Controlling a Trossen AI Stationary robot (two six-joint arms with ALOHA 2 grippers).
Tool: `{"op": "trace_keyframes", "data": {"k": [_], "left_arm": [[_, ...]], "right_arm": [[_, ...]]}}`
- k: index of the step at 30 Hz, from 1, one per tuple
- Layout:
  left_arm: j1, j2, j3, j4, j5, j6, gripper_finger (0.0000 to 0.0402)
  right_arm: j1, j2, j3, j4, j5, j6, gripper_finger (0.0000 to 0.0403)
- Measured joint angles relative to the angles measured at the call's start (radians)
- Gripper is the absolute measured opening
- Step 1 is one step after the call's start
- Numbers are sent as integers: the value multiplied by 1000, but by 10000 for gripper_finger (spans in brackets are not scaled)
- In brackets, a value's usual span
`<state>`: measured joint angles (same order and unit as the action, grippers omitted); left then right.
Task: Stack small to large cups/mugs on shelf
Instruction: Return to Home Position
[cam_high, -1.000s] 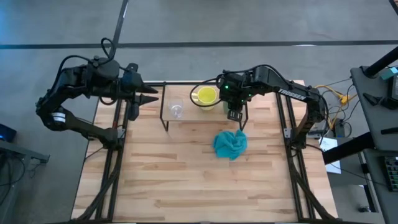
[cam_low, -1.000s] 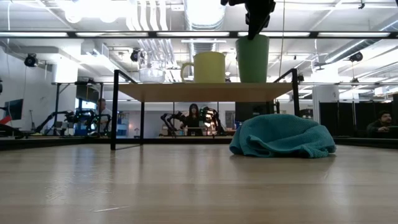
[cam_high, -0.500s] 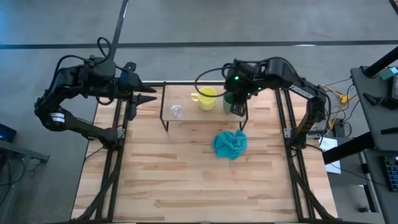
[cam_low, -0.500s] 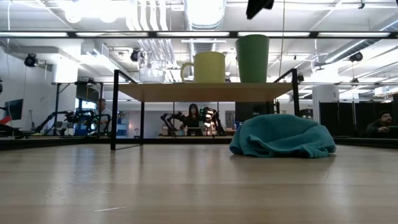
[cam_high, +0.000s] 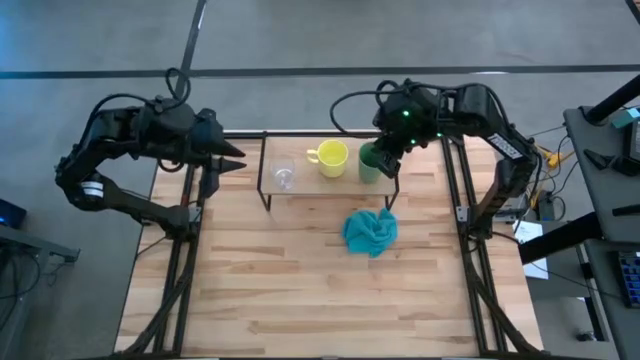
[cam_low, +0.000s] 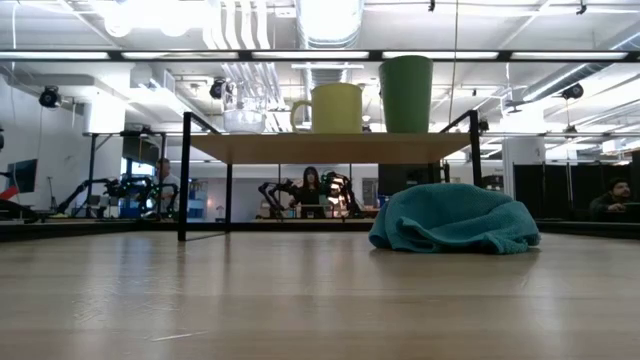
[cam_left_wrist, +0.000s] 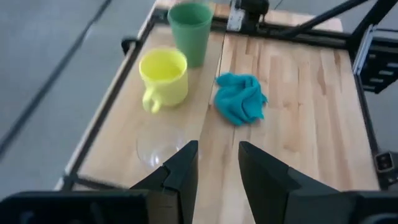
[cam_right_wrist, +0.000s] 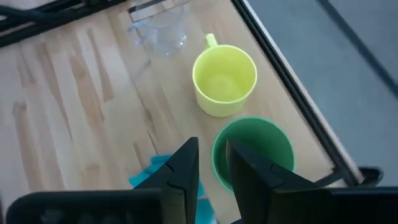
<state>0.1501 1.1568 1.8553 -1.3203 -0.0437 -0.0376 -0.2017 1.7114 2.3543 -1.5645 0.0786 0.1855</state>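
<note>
Wooden planks made up the surface (cam_high: 300, 290) below me, with a teal cloth (cam_high: 370, 230) crumpled on it just in front of the shelf (cam_high: 305, 182). On the shelf stood three vessels in a row, none touching. They were the small clear glass cup (cam_high: 284, 177), the yellow mug (cam_high: 331, 158) with its handle turned toward the glass, and the green cup (cam_high: 370, 163) at the end by my right arm.

My right gripper (cam_right_wrist: 210, 149) hung high over the green cup's end of the shelf, fingers slightly parted and holding nothing. My left gripper (cam_high: 232, 157) waited off the other end, also parted and empty.

The order looked right to me, small to large. If I had to correct anything, I judged the glass fragile and slippery, best pinched gently across its rim wall. The mug seemed stiff and heavier, and the tall green cup light and easy to tip.
</note>
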Motion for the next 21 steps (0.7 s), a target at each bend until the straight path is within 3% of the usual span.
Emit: {"op": "trace_keyframes", "data": {"k": [8, 21], "left_arm": [[0, -57, -2, -10, -21, -159, 102], [0, -211, -28, 82, -42, -218, 102]], "right_arm": [[42, -28, 0, 17, -4, -96, 84], [64, -187, -6, 59, 1, -131, 70]]}}
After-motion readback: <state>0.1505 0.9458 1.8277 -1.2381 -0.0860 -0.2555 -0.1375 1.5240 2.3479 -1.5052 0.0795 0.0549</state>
